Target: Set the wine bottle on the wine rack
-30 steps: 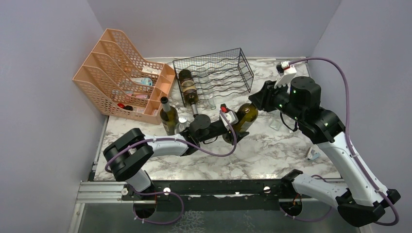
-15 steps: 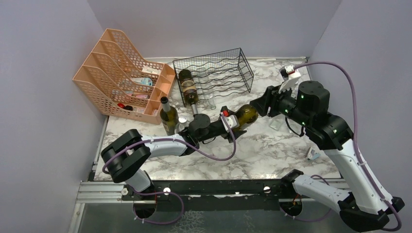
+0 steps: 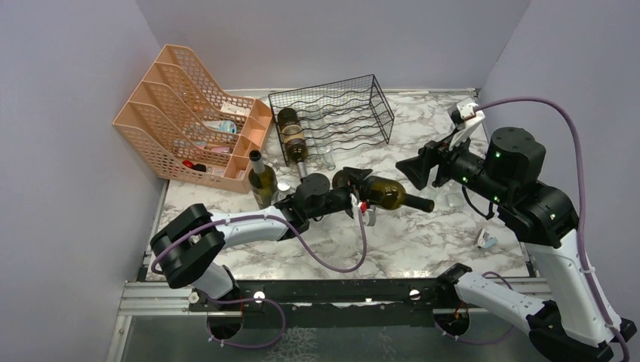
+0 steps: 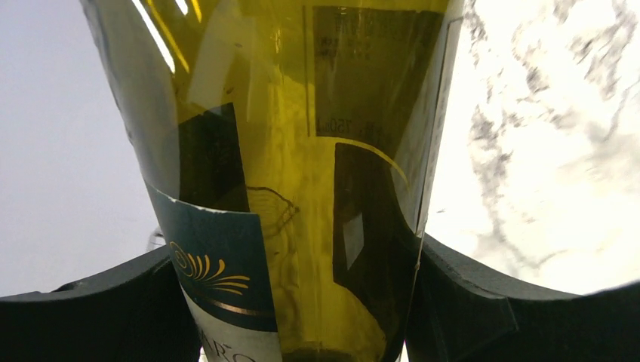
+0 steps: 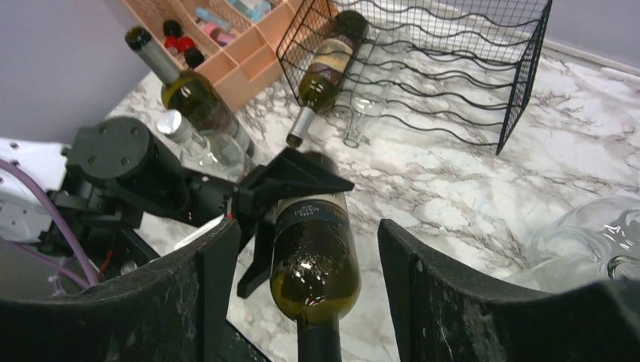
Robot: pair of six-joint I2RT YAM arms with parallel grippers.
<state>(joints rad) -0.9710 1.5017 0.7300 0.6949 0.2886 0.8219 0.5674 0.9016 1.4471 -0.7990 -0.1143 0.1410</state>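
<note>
**Fig. Bottle held between the two arms.** The left hand (image 3: 361, 194) pinches the wine bottle (image 3: 388, 194) by its body. The bottle is approx. horizontal above the table (image 3: 423, 234), with its neck toward the right hand (image 3: 413, 169). The right hand is spread wide. In its wrist view the neck runs between the fingers w/o visible contact. The bottle is well apart from the wine rack (image 3: 355, 105), which stands at the back.

*Risks (judged):*
- A body grip on smooth glass leaves both ends free, so the bottle may pivot or slip in the pads.
- If the left hand releases before the right clamps firmly, the bottle could drop onto the marble.
- A clamp on the tapered neck could slide.

*Surroundings:*
- The rack's left slots already hold a dark bottle (image 3: 291, 137) and a clear bottle (image 3: 326, 154). The free slots lie to the right.
- An upright bottle (image 3: 262, 179) and a capped clear bottle (image 3: 284, 188) stand just beside the left forearm and could be knocked over by a swing.
- A peach organizer (image 3: 189, 113) flanks the rack.
- A clear glass item (image 3: 453, 200) sits near the right hand.
</note>
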